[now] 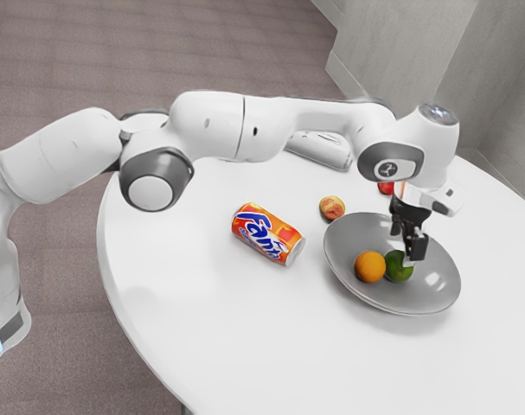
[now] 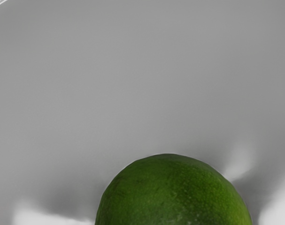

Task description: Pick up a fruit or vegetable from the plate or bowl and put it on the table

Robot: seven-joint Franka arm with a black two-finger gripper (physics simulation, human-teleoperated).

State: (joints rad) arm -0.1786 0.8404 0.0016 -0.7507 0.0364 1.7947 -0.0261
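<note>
Exterior view: black gripper (image 1: 407, 245) low over the grey bowl (image 1: 409, 298), just off the lime (image 1: 395, 267) toward 1 o'clock. Jaws apart, by the look of it wide enough for small fruit; exact spread impossible to tell. Nothing seen between them. Lime inside the bowl, near mid-floor, with the orange (image 1: 369, 267) close against it or nearly so at 9 o'clock. Likely step: settling around the lime before a pinch. Best done by centring over the crown first, then lowering straight, one finger down each side, to about the widest girth. Too high a bite likely to squirt smooth, round fruit downward; too low, to scrape the bowl. Worth turning the finger line away from 9 o'clock, to spare the orange a nudge. Then a gentle close, a straight lift well above the rim, and a soft release on the white table (image 1: 201, 320), perhaps past the rim at 7 o'clock, with a pause against rolling. Materials: lime deep green, finely pitted, slightly glossy, paler toward one flank in the wrist view. Bowl smooth, shallow, round, with bright glints, probably slick. Outside it, blotchy yellow-red fruit (image 1: 332, 207) at 10 to 11 o'clock; farther off toward 9 to 10, orange Fanta can (image 1: 268, 233), cylindrical, lying on its side.
</note>
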